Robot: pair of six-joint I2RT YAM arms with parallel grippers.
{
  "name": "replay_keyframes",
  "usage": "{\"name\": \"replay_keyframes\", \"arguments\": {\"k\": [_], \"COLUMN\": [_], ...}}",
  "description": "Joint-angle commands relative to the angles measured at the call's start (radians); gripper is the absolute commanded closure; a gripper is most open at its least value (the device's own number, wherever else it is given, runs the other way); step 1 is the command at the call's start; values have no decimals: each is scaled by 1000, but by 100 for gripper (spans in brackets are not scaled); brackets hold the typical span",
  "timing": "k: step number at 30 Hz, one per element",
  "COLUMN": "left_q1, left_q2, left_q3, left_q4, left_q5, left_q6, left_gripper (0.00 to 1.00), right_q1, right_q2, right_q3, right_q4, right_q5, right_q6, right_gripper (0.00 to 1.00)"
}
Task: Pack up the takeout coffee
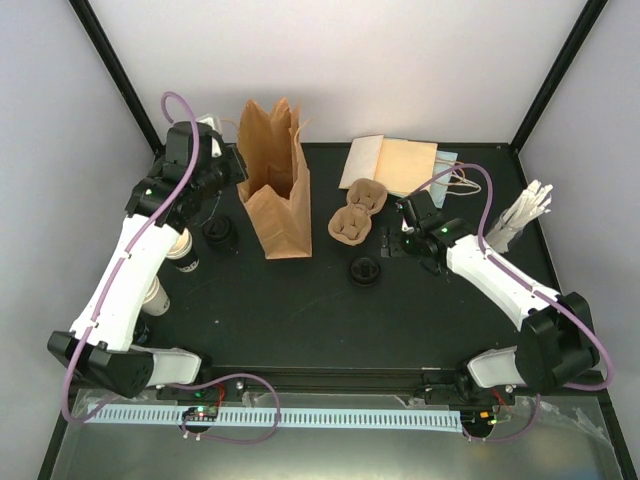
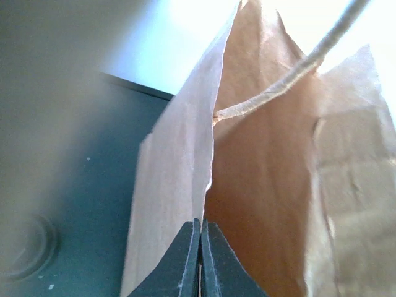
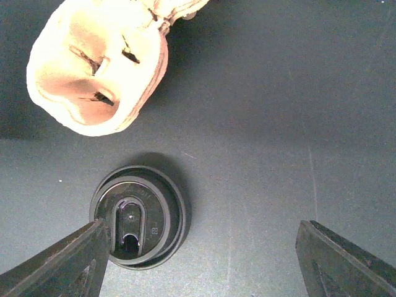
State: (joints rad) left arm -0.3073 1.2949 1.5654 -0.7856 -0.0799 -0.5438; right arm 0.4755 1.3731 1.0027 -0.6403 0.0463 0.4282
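Paper cups, two alike, sit on the tabletop [image 1: 300, 310] to the left of the brown paper bag [image 1: 272, 195]. The far cup [image 1: 186, 256] shows a cream rim and a black sleeve, and the near cup [image 1: 157, 297] lies a little further from the bag. Both are partly hidden under the left arm, so I cannot tell whether they are upright. The bag stands open. The left pincer [image 2: 200, 229] is clamped on the top edge of the bag's left wall, its fingers pressed together with the paper between them. A twine handle [image 2: 291, 80] crosses the bag's mouth above. One black lid [image 1: 218, 233] lies just left of the bag's base. To the right of the bag rests the pulp cup carrier [image 1: 355, 215], and a second black lid [image 3: 139, 216] lies near it. The right pincer [image 3: 204, 260] hangs over this spot with its fingers spread wide and nothing between them; its left finger [image 3: 62, 266] overlaps the lid's edge in the wrist view.
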Motion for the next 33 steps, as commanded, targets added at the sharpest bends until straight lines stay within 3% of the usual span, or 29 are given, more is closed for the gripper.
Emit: {"name": "replay_keyframes", "arguments": {"k": [1,5,13,18,21,33], "left_q1": [23,39,48,48,48,48], "left_q2": [33,47,33,-57,-109,-392], "left_q3": [-34,-70,-99,-92,-85,-191], "left_q4": [101,123,131,107,77,-127], "left_q5": [92,91,95,91,107,113], "left_q6": [-97,-115,-89,-61,-28,89], "left_gripper": [98,97,54,30,10,1], "right_q1": [-6,-7,-7,-7,-6,-27], "right_q2": [-20,-35,-38,-17,13,215], "right_q3": [-3,-8,-18,-11,4,169], "right_q4": [23,16,18,42,62,103], "right_q5": [-13,-9,-7,-36,-61,-155], "right_q6": [9,5,-4,-17,-19,-29], "right_gripper": [15,15,14,13,12,14]}}
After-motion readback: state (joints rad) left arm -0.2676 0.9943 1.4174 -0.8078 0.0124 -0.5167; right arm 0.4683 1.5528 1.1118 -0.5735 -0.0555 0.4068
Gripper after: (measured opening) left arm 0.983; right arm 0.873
